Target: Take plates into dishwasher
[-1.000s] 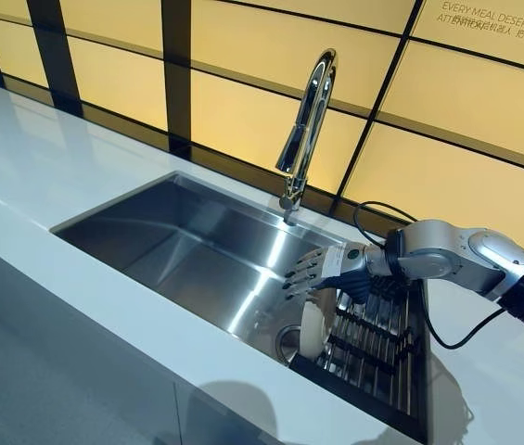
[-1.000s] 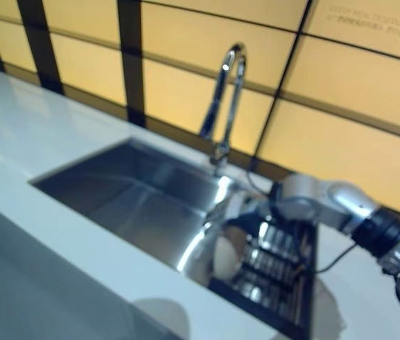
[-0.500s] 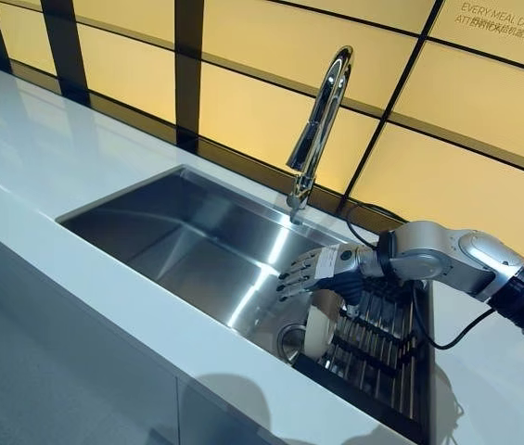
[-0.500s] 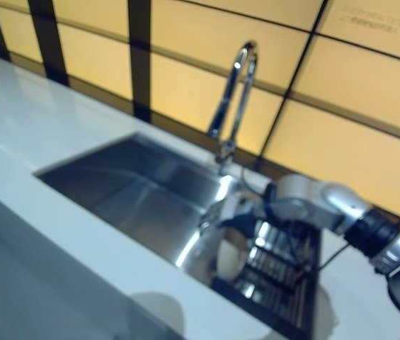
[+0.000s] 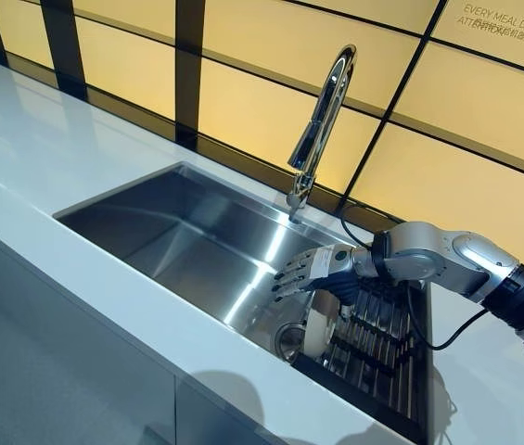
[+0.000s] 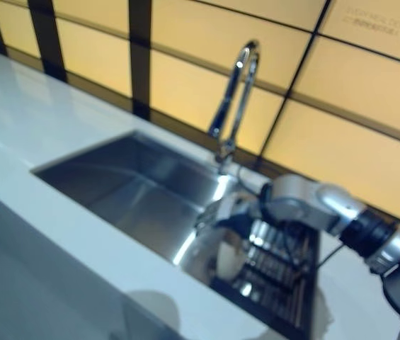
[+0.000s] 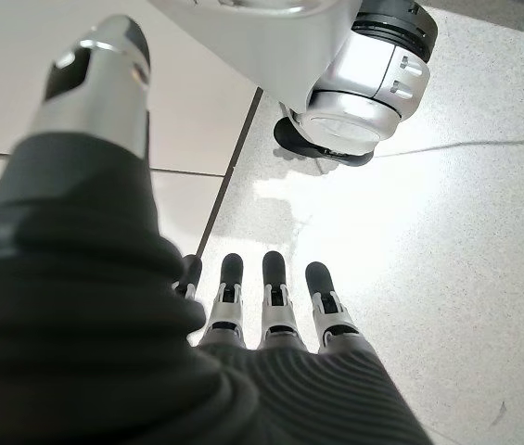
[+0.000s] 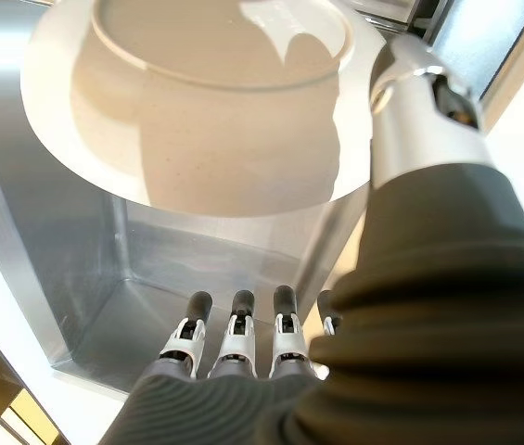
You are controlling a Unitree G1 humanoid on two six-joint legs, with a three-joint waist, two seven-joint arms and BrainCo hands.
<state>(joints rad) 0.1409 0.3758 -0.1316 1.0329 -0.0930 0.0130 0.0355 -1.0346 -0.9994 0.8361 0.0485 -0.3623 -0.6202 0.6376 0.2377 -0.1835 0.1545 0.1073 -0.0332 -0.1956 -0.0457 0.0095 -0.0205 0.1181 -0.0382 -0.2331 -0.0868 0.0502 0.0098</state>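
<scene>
A white plate [image 5: 319, 323] stands on edge at the left end of a black dish rack [image 5: 377, 338] inside the steel sink [image 5: 150, 222]. My right hand [image 5: 313, 271] hovers just above the plate's top edge, open, with its fingers straight and pointing left over the basin. In the right wrist view the plate [image 8: 206, 102] fills the space past the hand [image 8: 234, 343]. The thumb [image 8: 419, 111] lies beside the plate's rim, and I cannot tell whether it touches. My left hand [image 7: 271, 306] shows only in its own wrist view, open, hanging over the floor and holding nothing.
A tall chrome faucet [image 5: 322, 120] rises behind the sink, close behind my right arm. A white counter [image 5: 39, 158] surrounds the sink, with a yellow panelled wall [image 5: 271, 74] behind it. The drain [image 5: 285, 341] sits beside the plate.
The camera has shifted a little. My right hand has edged slightly left above the plate with its fingers still straight. The plate has not moved.
</scene>
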